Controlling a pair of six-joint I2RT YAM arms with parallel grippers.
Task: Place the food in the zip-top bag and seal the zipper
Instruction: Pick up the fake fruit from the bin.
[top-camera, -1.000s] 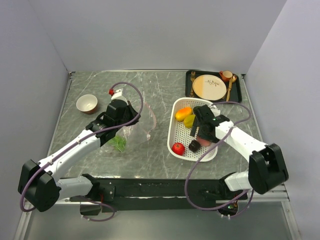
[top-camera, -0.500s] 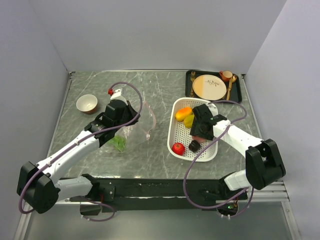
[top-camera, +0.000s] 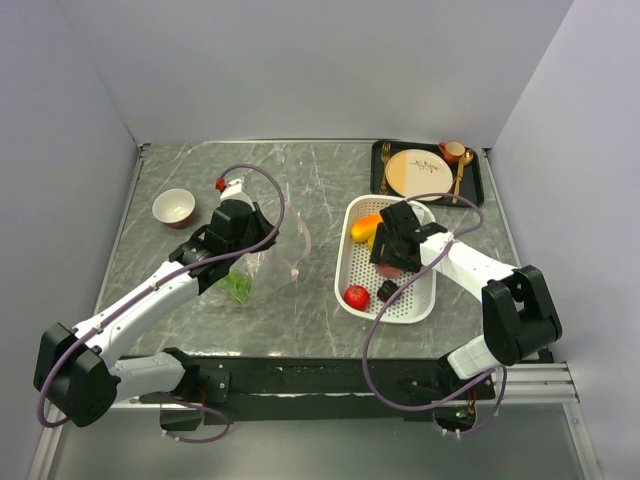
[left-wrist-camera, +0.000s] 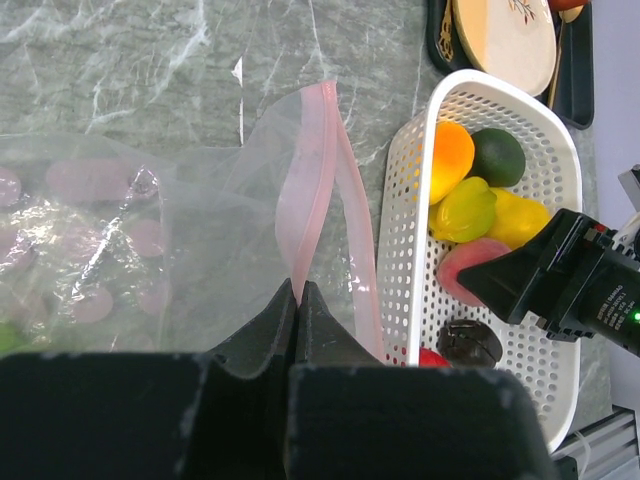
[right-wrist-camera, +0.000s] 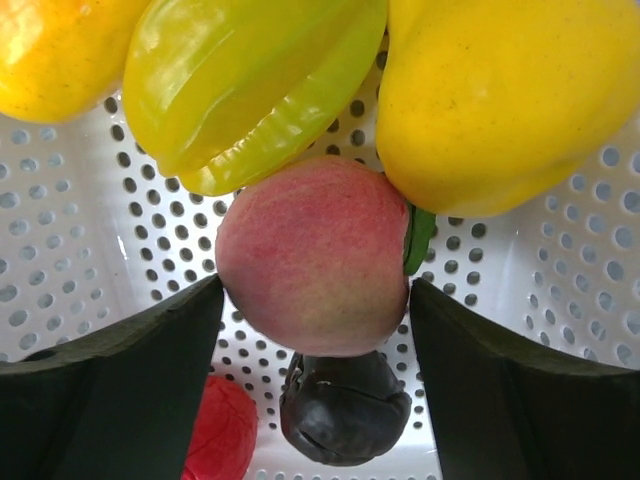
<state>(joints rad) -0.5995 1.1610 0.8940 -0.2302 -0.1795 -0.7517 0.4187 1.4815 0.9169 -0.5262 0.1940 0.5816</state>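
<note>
The clear zip-top bag (top-camera: 272, 262) lies left of centre with something green inside. My left gripper (left-wrist-camera: 297, 285) is shut on its pink zipper (left-wrist-camera: 300, 190), holding that edge up so the mouth faces the white basket (left-wrist-camera: 400, 260). My right gripper (right-wrist-camera: 315, 290) is down in the basket, with both fingers against the sides of the pink peach (right-wrist-camera: 310, 250). Around the peach lie the orange mango (right-wrist-camera: 60, 50), a yellow-green fruit (right-wrist-camera: 240, 80), a yellow fruit (right-wrist-camera: 500, 90), the red tomato (right-wrist-camera: 220, 430) and the small dark piece (right-wrist-camera: 345, 410). A dark green avocado (left-wrist-camera: 497, 155) lies at the basket's far end.
A black tray (top-camera: 378, 150) at the back right holds a cream plate (top-camera: 419, 174), a cup (top-camera: 452, 151), a fork and a spoon. A small bowl (top-camera: 173, 207) stands at the back left. Grey walls close in the table on three sides.
My right gripper has slid up and left along the basket, come down around the peach and closed in on it. The left arm and the bag have barely moved.
</note>
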